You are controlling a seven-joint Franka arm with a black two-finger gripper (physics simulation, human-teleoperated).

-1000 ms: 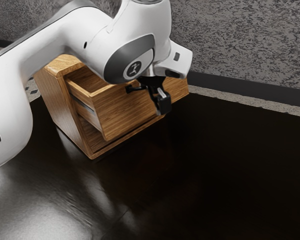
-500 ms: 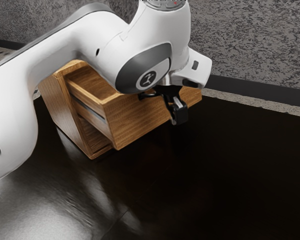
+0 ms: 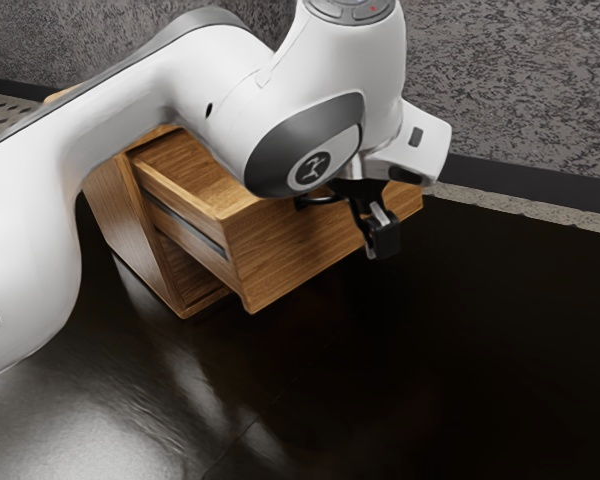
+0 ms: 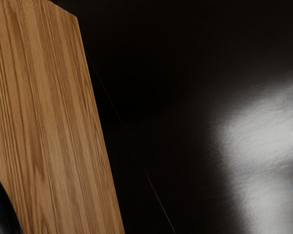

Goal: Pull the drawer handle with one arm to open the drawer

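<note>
Drawer (image 3: 280, 250) juts partly out of the wooden cabinet (image 3: 130, 225) at the frame's left centre. At its front face, right of centre, the black gripper (image 3: 377, 230) is clamped on the dark handle (image 3: 313, 201). The glossy black table (image 3: 460, 340) spreads to the right.

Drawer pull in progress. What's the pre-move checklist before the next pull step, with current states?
1. Drawer partly out of the cabinet: ok.
2. Gripper at the drawer front, by the handle: ok.
3. Hold on the handle: ok.
4. Table ahead of the drawer, nothing in the pull path: ok.
5. Travel left on the slide: cannot tell.
</note>
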